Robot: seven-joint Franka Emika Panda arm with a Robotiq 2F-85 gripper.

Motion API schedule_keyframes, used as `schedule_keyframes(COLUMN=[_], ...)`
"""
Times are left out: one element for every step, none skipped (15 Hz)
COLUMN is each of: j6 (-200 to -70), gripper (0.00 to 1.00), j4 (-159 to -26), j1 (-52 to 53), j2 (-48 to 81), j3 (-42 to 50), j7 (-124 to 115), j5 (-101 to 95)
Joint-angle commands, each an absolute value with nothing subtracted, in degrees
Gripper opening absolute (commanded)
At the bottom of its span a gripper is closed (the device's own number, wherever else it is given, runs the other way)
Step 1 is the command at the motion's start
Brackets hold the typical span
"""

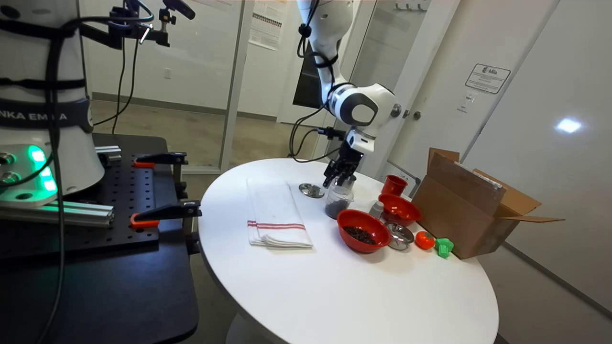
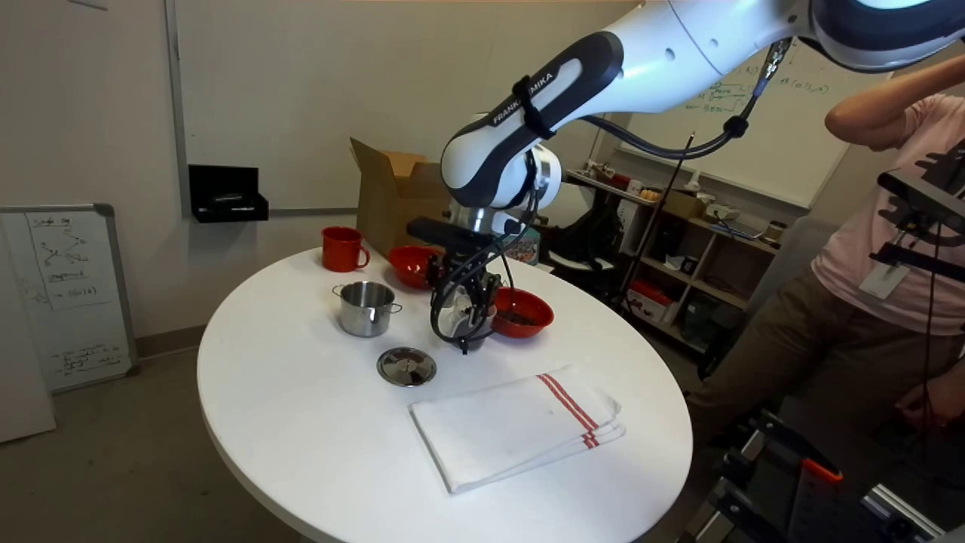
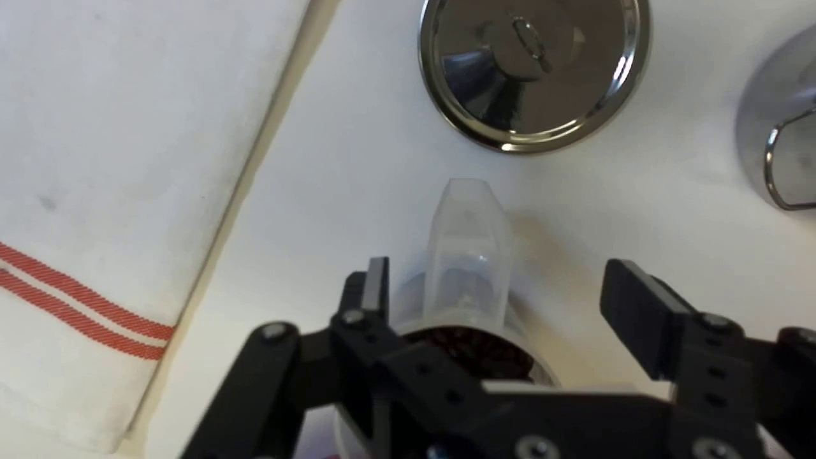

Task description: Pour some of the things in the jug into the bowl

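Counting off my feeds. 1 round white table [image 1: 382, 291]. 1 jug [image 1: 338, 203], clear, with dark contents [image 3: 484, 354], upright on the table, just beside the bowl [image 1: 366, 220]; can't tell if they touch. 2 fingers [image 3: 644, 319], spread well apart at the top of the jug. 1 clear handle [image 3: 468, 255] on the jug; my wrist view puts it in the gap between the fingers, space both sides. 2 red bowls in both exterior views: the bowl by the jug has a patch of dark bits [image 1: 359, 234] in it, the second red bowl [image 1: 400, 209] stands near it. 1 red mug [image 2: 341, 250], upright, near the second red bowl. 1 folded white cloth [image 2: 513, 426] with 2 red stripes. 1 two-handled steel pot [image 2: 366, 315]. 1 lid [image 2: 407, 367], flat on the table between the pot and the cloth. In an exterior view I also get 1 shiny metal dish [image 1: 399, 236] just beside the bowl, 1 small grey piece [image 1: 376, 209] between the 2 red bowls (can't make out what), 1 tomato [image 1: 424, 240], and 1 green piece [image 1: 444, 247] just beside it, shape unclear. 1 cardboard box [image 1: 449, 215], flaps up, near those. 1 person [image 2: 867, 249] in a pink shirt past the table.
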State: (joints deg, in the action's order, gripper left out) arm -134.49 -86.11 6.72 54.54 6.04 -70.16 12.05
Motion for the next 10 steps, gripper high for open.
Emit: schedule_keyframes(j6=[-134.94, -134.69, -134.53, -134.78, -135.37, -134.66, -134.61, -134.53, -134.52, -134.54], gripper=[1.00, 1.00, 1.00, 1.00, 1.00, 1.00, 1.00, 1.00, 1.00, 1.00], j4=[-89.24, -90.22, -90.38, -90.46, -90.97, -87.12, -87.52, -88.07, -88.59, -89.01], j1=[3.49, 2.49, 1.66, 0.81, -0.08, 1.61, 0.71, 0.09, -0.26, -0.31], j2=[49.00, 47.03, 45.73, 44.32, 42.71, 47.40, 45.83, 44.60, 43.89, 43.60], j3=[3.85, 3.64, 3.49, 3.44, 3.37, 4.33, 4.22, 4.11, 4.00, 3.92], j7=[-69.42, -69.08, -69.27, -69.77, -70.52, -70.34, -70.32, -70.28, -70.24, -70.23], j5=[15.26, 16.33, 17.39, 18.63, 20.23, 17.52, 18.43, 18.85, 19.02, 19.13])
